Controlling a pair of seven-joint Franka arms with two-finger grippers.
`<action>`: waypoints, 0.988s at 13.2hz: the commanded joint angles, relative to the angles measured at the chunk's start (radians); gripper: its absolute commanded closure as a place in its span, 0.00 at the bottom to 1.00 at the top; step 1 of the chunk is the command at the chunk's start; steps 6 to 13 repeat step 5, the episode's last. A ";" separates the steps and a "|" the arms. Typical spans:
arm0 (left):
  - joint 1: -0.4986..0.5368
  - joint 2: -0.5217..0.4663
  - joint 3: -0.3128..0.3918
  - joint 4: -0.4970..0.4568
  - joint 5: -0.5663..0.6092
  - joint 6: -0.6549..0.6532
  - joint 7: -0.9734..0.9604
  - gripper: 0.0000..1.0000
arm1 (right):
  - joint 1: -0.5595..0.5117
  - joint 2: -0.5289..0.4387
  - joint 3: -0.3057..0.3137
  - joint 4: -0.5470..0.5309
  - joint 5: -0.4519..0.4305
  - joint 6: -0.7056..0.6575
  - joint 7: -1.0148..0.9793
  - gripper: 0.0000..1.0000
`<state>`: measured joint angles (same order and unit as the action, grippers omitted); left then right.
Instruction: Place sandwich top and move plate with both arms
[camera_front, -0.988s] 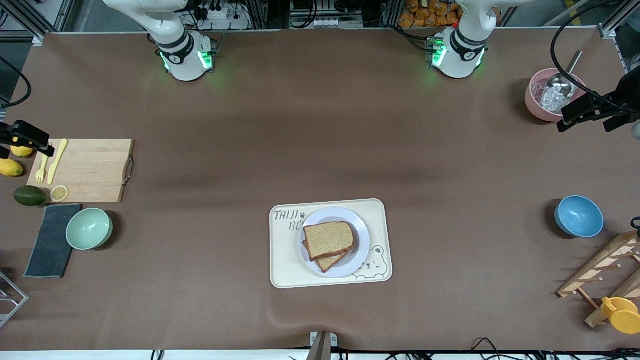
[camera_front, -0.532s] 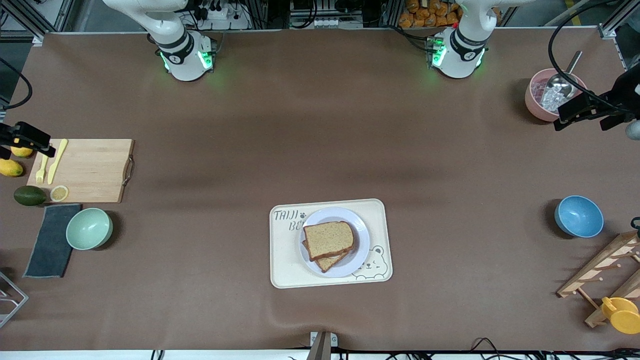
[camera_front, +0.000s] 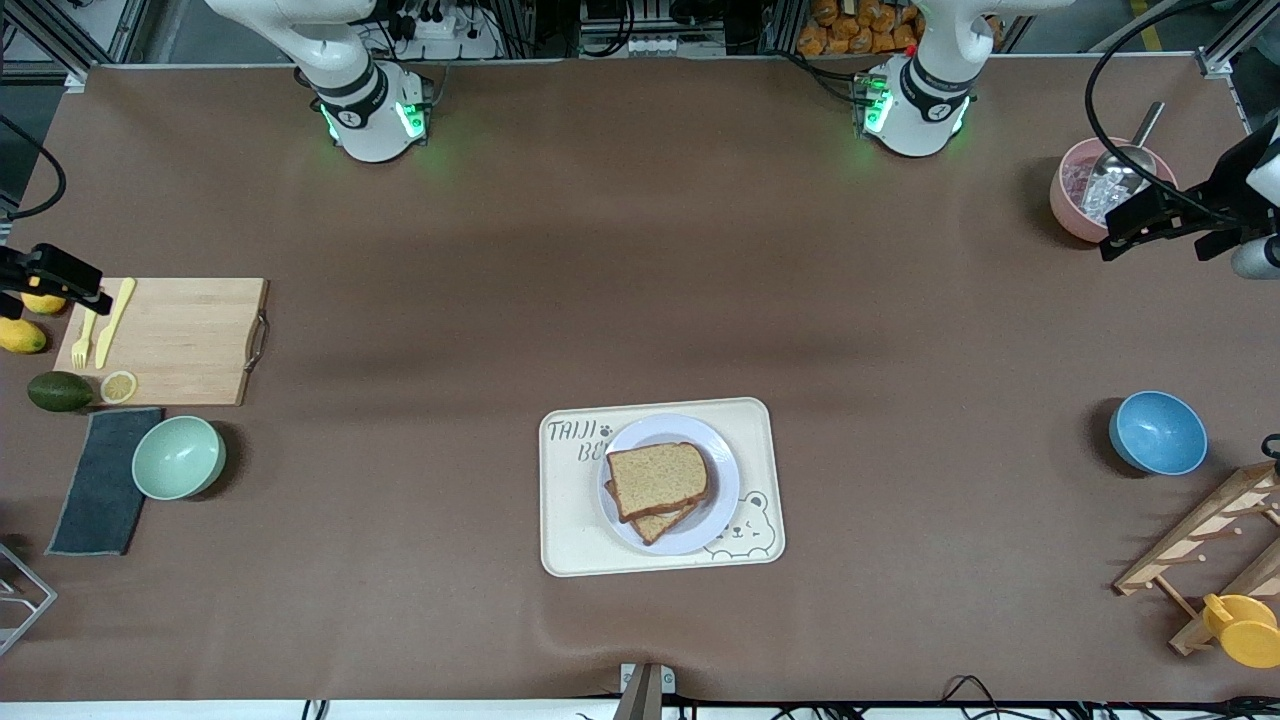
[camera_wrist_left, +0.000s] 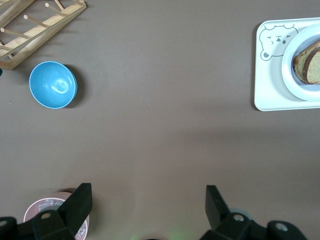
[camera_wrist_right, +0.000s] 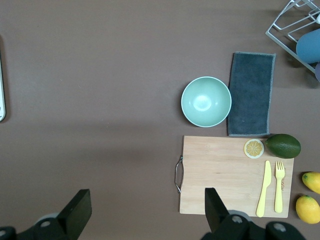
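Two slices of bread are stacked at lower centre of the front view: the plain light-brown wholemeal sandwich top (camera_front: 657, 477) lies on a lower slice, on the small round pale lavender-white plate (camera_front: 722, 470). That plate rests on the rectangular cream tray with a bear drawing (camera_front: 760, 500) on the brown tabletop (camera_front: 640, 280).

Placement appears complete; the plate has not moved over the last second.

Left gripper (camera_front: 1165, 222), at the frame's right edge over the pink bowl with a metal scoop (camera_front: 1075, 200), has drifted slightly toward frame left; jaws spread wide, nothing held.

Right gripper (camera_front: 50, 277), at the left edge above the wooden cutting board (camera_front: 180, 340), is unchanged, released and empty.

Judgement: neither gripper has started reaching for the plate; the two-arm move remains outstanding.
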<state>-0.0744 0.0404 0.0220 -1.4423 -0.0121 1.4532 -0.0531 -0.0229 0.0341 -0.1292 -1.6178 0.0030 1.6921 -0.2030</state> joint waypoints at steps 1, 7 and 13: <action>-0.016 -0.020 0.012 -0.010 0.024 -0.008 -0.007 0.00 | 0.007 0.000 0.000 0.007 -0.006 -0.008 0.010 0.00; -0.022 -0.020 0.012 -0.012 0.024 -0.008 -0.007 0.00 | 0.008 0.000 0.000 0.007 -0.006 -0.008 0.010 0.00; -0.022 -0.020 0.012 -0.012 0.024 -0.008 -0.007 0.00 | 0.008 0.000 0.000 0.007 -0.006 -0.008 0.010 0.00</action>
